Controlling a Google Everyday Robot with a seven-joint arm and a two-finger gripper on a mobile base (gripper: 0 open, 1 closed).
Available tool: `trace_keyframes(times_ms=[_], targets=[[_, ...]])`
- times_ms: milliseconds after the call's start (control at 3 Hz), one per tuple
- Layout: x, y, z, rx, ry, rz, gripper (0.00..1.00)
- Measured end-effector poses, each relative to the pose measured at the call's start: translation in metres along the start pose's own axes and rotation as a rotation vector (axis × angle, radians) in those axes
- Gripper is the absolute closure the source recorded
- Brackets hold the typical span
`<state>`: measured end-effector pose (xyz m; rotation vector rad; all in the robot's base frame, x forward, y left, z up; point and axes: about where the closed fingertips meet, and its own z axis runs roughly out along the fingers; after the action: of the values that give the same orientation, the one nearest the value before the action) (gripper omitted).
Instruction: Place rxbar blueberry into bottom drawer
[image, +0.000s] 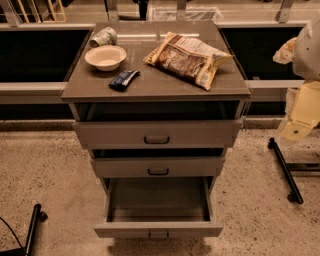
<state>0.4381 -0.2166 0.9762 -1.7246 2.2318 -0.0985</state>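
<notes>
The rxbar blueberry (123, 79), a small dark blue wrapper, lies on the grey cabinet top (165, 87) near its front left, just in front of a bowl. The bottom drawer (157, 231) is pulled far out and its inside shows nothing in it. The two drawers above it stand slightly open. My arm is at the right edge of the view, with the gripper (284, 51) to the right of the cabinet, well above the height of its top, well apart from the bar.
A white bowl (105, 57), a can lying on its side (103, 36) and a large tan-and-brown chip bag (187, 57) share the cabinet top. Black stand legs lie on the floor at the right (285, 170) and lower left (32, 227).
</notes>
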Motion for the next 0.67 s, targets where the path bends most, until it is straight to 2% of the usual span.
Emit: trace_keyframes(times_ms=[333,667], targets=[[0.0,0.0,0.0,0.0,0.0,0.0,0.0],[-0.025,-0.025,0.021,-0.02,-0.027,-0.052,0.0]])
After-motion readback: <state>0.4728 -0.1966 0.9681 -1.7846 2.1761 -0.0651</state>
